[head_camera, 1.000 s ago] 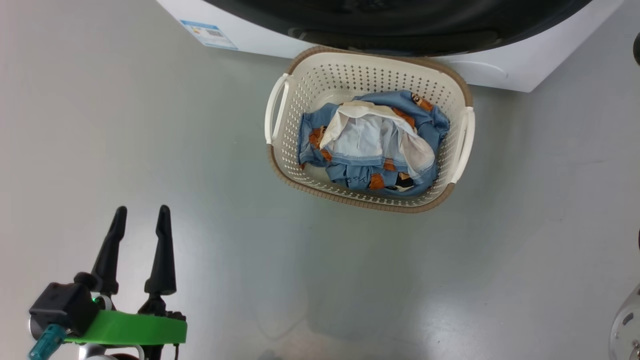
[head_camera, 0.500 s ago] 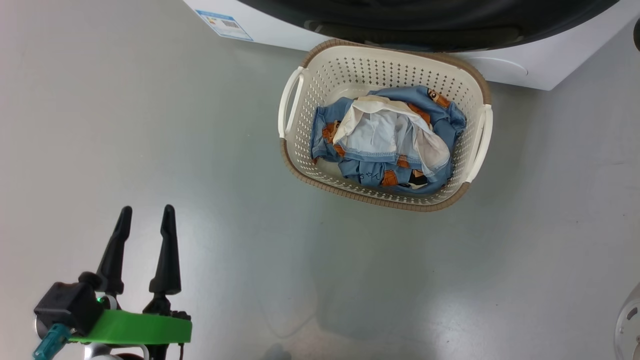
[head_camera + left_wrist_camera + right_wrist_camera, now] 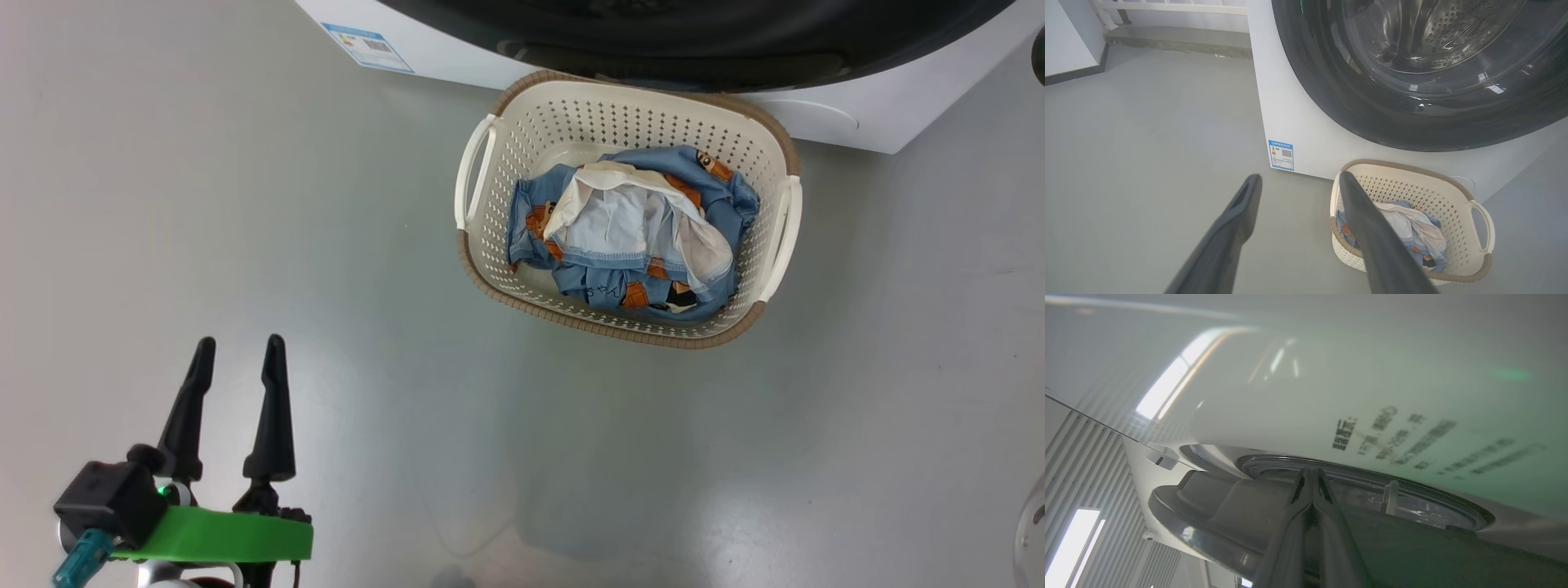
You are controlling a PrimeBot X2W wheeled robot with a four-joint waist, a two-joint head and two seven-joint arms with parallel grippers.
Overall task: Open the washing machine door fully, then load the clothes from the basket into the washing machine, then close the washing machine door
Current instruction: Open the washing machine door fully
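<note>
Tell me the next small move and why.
Probably pull the shut right gripper outward to swing the washing machine door open: its fingertips seem to sit at the door's edge, while the clothes lie in the basket.

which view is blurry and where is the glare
Right wrist view: blurriest, printed text on the washing machine smeared, green cast at right. Left wrist view: sharp, glare spots on the washing machine door. Head view: even light, dull sheen on the floor.

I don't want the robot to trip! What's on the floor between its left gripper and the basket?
Nothing. In the head view, the stretch of grey floor between the left gripper and the basket is bare.
</note>
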